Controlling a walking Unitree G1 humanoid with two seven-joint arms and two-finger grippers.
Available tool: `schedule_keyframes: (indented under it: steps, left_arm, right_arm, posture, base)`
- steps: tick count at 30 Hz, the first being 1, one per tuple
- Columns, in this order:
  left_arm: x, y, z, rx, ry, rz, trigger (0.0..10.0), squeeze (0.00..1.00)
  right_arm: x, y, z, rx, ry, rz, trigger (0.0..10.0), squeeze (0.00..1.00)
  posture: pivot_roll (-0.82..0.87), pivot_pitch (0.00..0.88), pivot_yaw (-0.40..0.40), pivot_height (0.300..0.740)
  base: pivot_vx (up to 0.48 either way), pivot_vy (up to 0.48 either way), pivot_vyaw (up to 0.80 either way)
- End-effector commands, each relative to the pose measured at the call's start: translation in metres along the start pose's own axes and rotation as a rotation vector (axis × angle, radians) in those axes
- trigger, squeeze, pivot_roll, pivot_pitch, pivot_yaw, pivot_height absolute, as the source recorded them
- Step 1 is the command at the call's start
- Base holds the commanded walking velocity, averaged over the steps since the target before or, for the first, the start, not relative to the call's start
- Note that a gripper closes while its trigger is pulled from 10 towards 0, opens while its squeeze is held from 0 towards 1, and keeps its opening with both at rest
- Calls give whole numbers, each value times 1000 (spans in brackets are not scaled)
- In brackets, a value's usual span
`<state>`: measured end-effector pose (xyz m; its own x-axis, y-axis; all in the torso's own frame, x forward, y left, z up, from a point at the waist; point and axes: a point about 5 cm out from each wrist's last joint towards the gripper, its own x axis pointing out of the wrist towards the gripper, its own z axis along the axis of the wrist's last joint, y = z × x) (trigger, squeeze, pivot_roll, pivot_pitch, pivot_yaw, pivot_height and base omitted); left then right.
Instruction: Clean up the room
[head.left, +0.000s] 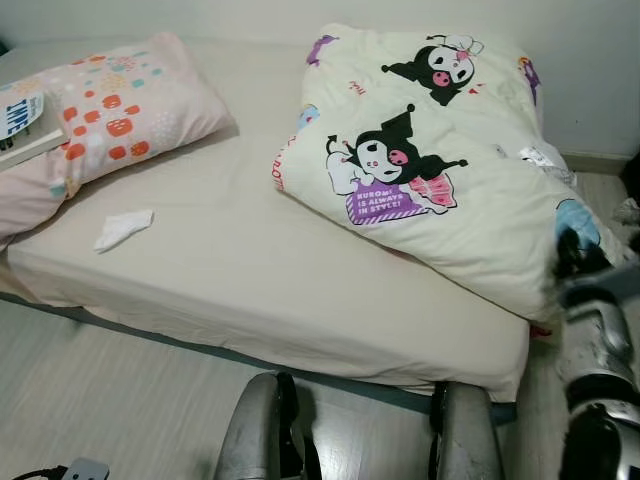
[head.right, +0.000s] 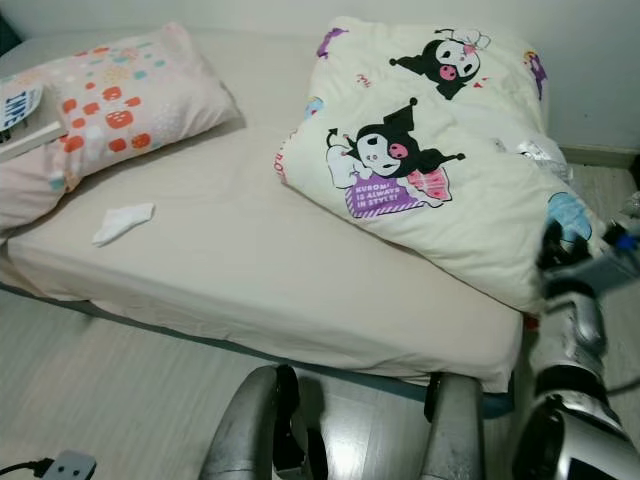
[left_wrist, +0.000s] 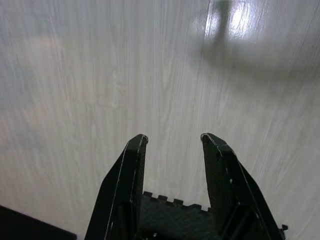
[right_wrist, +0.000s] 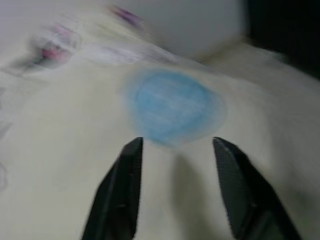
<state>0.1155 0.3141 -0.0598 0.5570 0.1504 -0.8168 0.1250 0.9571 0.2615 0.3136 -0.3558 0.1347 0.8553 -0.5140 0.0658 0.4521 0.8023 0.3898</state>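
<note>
A cream comforter (head.left: 440, 170) printed with cartoon characters lies bunched on the right half of the bed (head.left: 240, 270). My right gripper (right_wrist: 175, 150) is raised at the comforter's near right edge, open, its fingers pointing at a blue patch (right_wrist: 172, 107) on the fabric; the right arm (head.left: 595, 350) rises at the bed's right corner. A crumpled white tissue (head.left: 122, 228) lies on the bare sheet at the left. My left gripper (left_wrist: 172, 142) hangs open over the wooden floor.
A pink patterned pillow (head.left: 110, 115) lies at the bed's far left with a book (head.left: 22, 120) on it. A white wall backs the bed. A plug and cable (head.left: 70, 468) lie on the floor at the lower left.
</note>
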Motion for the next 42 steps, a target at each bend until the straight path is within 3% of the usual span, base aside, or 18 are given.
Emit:
schedule_keyframes:
  steps: [1, 4, 6, 10, 16, 20, 22, 24, 30, 31, 32, 33, 34, 36, 37, 38, 40, 42]
  left_arm:
    - [-10, 8, -22, 19, 64, 8, 10000, 0]
    - [-17, 16, -30, 29, 66, 13, 10000, 0]
    - [-27, 24, -37, 46, 65, 9, 10000, 0]
    - [-36, 33, -42, 69, 54, 1, 10000, 0]
    - [-62, 48, -43, 125, 7, -36, 10000, 0]
    - [-67, 49, -40, 137, -8, -48, 10000, 0]
    - [-70, 47, -36, 149, -25, -69, 10000, 0]
    - [-72, 45, -35, 154, -32, -80, 10000, 0]
    - [-80, 40, -37, 163, -26, -110, 10000, 0]
    - [-83, 41, -38, 165, -16, -111, 10000, 0]
    - [-83, 41, -38, 165, -16, -111, 10000, 0]
    - [-84, 43, -39, 164, -8, -108, 10000, 0]
    - [-84, 45, -38, 162, -7, -100, 10000, 0]
    - [-84, 45, -38, 162, -7, -100, 10000, 0]
    - [-84, 50, -32, 155, -19, -83, 10000, 0]
    - [-84, 50, -32, 155, -19, -83, 10000, 0]
    - [-83, 53, -24, 147, -40, -69, 10000, 0]
    - [-83, 53, -19, 143, -52, -64, 10000, 0]
  right_arm:
    - [-8, -20, -8, -16, 38, -110, 10000, 1000]
    - [-14, -40, -9, -23, 56, -211, 10000, 1000]
    - [-22, -59, -13, 58, 61, -295, 10000, 1000]
    - [-26, -69, -13, 137, 37, -319, 10000, 1000]
    - [-23, -68, 5, 313, -103, -139, 10000, 1000]
    - [-21, -67, 15, 399, -174, -64, 10000, 1000]
    - [-21, -74, 30, 555, -295, -19, 10000, 1000]
    - [-23, -79, 37, 608, -351, -6, 10000, 1000]
    - [-27, -90, 46, 657, -432, 18, 10000, 1000]
    - [-26, -85, 43, 654, -411, 47, 10000, 404]
    - [-26, -85, 43, 654, -411, 47, 10000, 404]
    - [-23, -78, 39, 646, -380, 79, 10000, 0]
    - [-20, -66, 34, 632, -334, 120, 10000, 0]
    - [-20, -66, 34, 632, -334, 120, 10000, 0]
    - [-13, -44, 25, 611, -258, 205, 10000, 0]
    - [-13, -44, 25, 611, -258, 205, 10000, 0]
    - [-8, -23, 20, 605, -212, 291, 10000, 0]
    - [-5, -12, 18, 587, -187, 315, 10000, 0]
  posture:
    - [90, 264, 165, 567]
    - [110, 301, 181, 567]
    - [143, 343, 203, 567]
    - [173, 385, 227, 567]
    - [225, 455, 284, 567]
    - [233, 471, 297, 567]
    - [229, 486, 306, 567]
    - [228, 487, 306, 567]
    - [234, 496, 321, 567]
    - [233, 497, 325, 567]
    - [233, 497, 325, 567]
    - [233, 498, 326, 567]
    - [235, 499, 326, 567]
    - [235, 499, 326, 567]
    - [242, 500, 324, 567]
    - [242, 500, 324, 567]
    - [246, 502, 323, 567]
    - [245, 503, 323, 567]
  base:
    - [0, 0, 0]
    - [0, 0, 0]
    - [0, 0, 0]
    - [0, 0, 0]
    - [0, 0, 0]
    - [0, 0, 0]
    - [0, 0, 0]
    - [0, 0, 0]
    - [0, 0, 0]
    - [0, 0, 0]
    - [0, 0, 0]
    - [0, 0, 0]
    - [0, 0, 0]
    - [0, 0, 0]
    - [0, 0, 0]
    - [0, 0, 0]
    - [0, 0, 0]
    - [0, 0, 0]
